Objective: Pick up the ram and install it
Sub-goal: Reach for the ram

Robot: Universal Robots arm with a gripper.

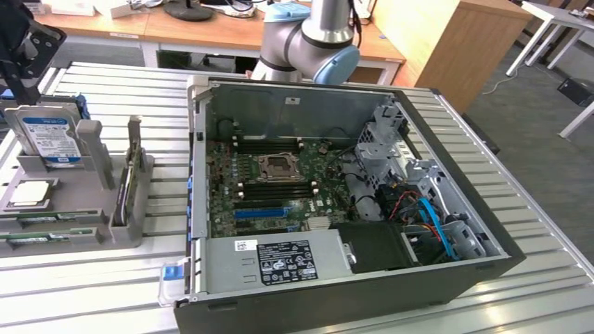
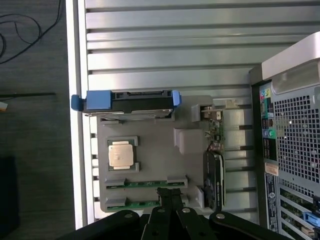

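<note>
Two ram sticks, thin green boards, lie side by side in the near slots of a grey holder (image 1: 65, 245); one ram stick (image 1: 49, 223) (image 2: 146, 183) is beside the other (image 1: 42, 237) (image 2: 134, 202). My gripper (image 1: 19, 87) (image 2: 169, 194) hangs high above the holder at the exterior view's far left. Its black fingers (image 2: 164, 196) are pressed together with nothing between them, and in the wrist view they point at the ram sticks' end. The open computer case (image 1: 446, 278) lies on the table, with the motherboard (image 1: 278, 177) and its dark memory slots (image 1: 271, 147) exposed.
The holder also carries an upright hard drive (image 1: 46, 139) (image 2: 131, 101), a silver processor (image 1: 30, 193) (image 2: 121, 154) and an upright card (image 1: 130, 182) (image 2: 214, 172). The arm's base (image 1: 311, 42) stands behind the case. The table (image 1: 519, 202) is slatted metal; desks stand behind.
</note>
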